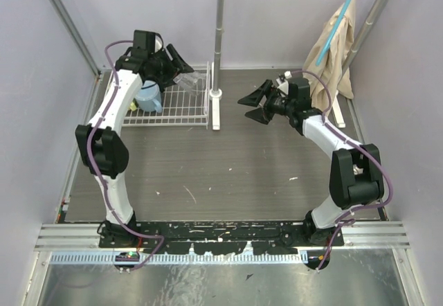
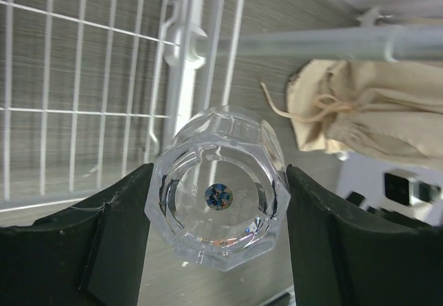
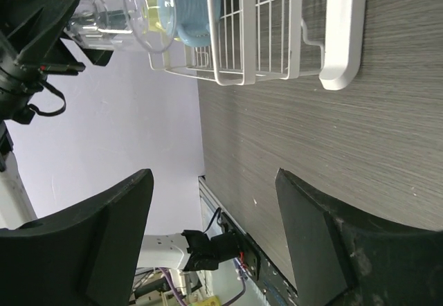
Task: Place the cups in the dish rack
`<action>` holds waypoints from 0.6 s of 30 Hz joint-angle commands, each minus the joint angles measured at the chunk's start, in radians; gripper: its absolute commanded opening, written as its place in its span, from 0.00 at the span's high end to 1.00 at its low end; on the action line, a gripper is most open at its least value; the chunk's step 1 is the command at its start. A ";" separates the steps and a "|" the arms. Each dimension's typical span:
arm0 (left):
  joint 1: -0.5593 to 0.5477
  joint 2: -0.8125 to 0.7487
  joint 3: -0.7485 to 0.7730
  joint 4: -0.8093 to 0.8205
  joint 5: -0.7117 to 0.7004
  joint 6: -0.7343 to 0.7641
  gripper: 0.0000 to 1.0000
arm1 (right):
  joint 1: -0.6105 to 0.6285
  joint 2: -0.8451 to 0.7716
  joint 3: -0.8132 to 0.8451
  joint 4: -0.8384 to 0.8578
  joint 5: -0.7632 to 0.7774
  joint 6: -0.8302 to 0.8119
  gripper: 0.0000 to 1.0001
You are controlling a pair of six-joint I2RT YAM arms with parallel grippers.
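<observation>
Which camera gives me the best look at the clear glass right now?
Left wrist: the clear glass sits large in mid-frame, base toward the lens, clamped in the left gripper. Right wrist shows it sideways in a corner, by the dish rack. Top external shows only a faint sliver beside that gripper.

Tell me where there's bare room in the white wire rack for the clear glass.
Free: the right half of the white wire-grid dish rack, bare grid between the light blue mug and the rim beside the white pole base. Crowded: the left end, where that mug sits and the left arm hides the back corner.
</observation>
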 commanded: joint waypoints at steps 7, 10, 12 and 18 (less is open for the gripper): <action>-0.001 0.184 0.303 -0.190 -0.273 0.167 0.93 | -0.042 -0.083 -0.043 -0.014 -0.008 -0.045 0.23; -0.002 0.263 0.405 -0.256 -0.344 0.178 0.95 | -0.059 -0.092 -0.053 -0.028 -0.011 -0.055 0.22; -0.007 0.297 0.449 -0.267 -0.381 0.188 0.96 | -0.069 -0.097 -0.057 -0.034 -0.011 -0.058 0.22; -0.046 0.390 0.560 -0.280 -0.505 0.253 0.96 | -0.107 -0.108 -0.064 -0.053 -0.013 -0.074 0.23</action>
